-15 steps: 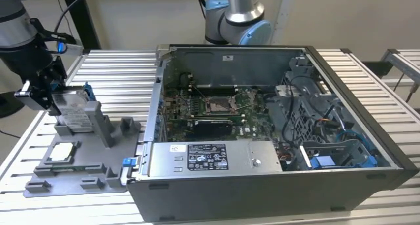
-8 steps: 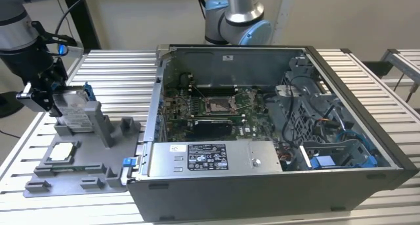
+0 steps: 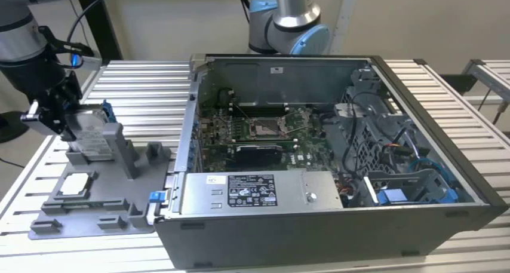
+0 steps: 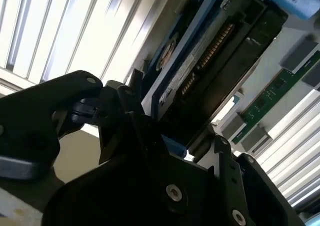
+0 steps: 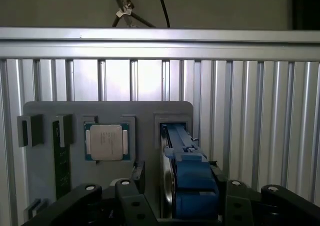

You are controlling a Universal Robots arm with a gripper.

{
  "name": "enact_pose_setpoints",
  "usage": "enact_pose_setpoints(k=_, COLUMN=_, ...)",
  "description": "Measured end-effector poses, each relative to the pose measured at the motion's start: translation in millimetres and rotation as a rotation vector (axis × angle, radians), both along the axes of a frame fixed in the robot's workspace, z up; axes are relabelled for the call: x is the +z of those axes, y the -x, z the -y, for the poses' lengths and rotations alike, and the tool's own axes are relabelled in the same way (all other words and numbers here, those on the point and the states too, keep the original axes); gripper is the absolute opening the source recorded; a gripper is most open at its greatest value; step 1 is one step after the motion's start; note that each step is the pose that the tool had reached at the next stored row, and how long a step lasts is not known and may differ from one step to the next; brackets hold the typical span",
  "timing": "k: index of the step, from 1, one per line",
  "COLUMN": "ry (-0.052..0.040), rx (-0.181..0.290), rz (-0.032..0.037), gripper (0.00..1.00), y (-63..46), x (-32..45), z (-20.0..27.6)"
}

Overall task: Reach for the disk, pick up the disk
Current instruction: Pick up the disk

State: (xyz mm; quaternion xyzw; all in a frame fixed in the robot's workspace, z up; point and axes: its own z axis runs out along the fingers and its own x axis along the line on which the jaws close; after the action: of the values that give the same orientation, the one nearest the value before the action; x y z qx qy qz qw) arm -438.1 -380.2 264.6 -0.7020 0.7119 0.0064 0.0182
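Second wrist view: the two black fingers stand spread, one on each side of the disk, close to its blue frame but, as far as I can judge, not clamped on it; the gripper is open round the disk rather than holding it. In the first wrist view the gripper straddles the same disk, which stands on edge in a slot of the grey tray; a square chip lies in the pocket beside it, and a memory stick further along, both apart from the fingers. In the exterior view the gripper sits at the disk on the tray, to the exterior view's left of the open computer case; all rest on a slatted table.

The reach looks as good as done; the grasp is not yet made. To my eye the pick-up calls for a square squeeze on the two flat faces and a straight pull along the slot — any tilt could jam the frame against the slot walls.
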Motion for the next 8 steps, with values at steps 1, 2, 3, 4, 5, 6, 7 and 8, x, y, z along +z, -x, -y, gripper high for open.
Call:
enact_pose_setpoints(k=1, ry=0.0, rx=0.0, rz=0.0, gripper=0.0, y=0.0, x=-0.1, z=0.0)
enact_pose_setpoints(k=2, ry=0.0, rx=0.0, rz=0.0, gripper=0.0, y=0.0, x=-0.1, z=0.0)
enact_pose_setpoints(k=3, ry=0.0, rx=0.0, rz=0.0, gripper=0.0, y=0.0, x=-0.2, z=0.0)
enact_pose_setpoints(k=4, ry=0.0001, rx=0.0, rz=-0.0001, gripper=0.0, y=0.0, x=-0.2, z=0.0)
enact_pose_setpoints(k=5, ry=0.0, rx=0.0, rz=-0.0001, gripper=0.0, y=0.0, x=-0.3, z=0.0)
enact_pose_setpoints(k=6, ry=0.0, rx=0.0, rz=0.0, gripper=0.0, y=0.0, x=-0.4, z=0.0)
enact_pose_setpoints(k=7, ry=0.0, rx=0.0, rz=0.0, gripper=0.0, y=0.0, x=-0.5, z=0.0)
enact_pose_setpoints(k=8, ry=0.0, rx=0.0, rz=0.0, gripper=0.0, y=0.0, x=-0.6, z=0.0)
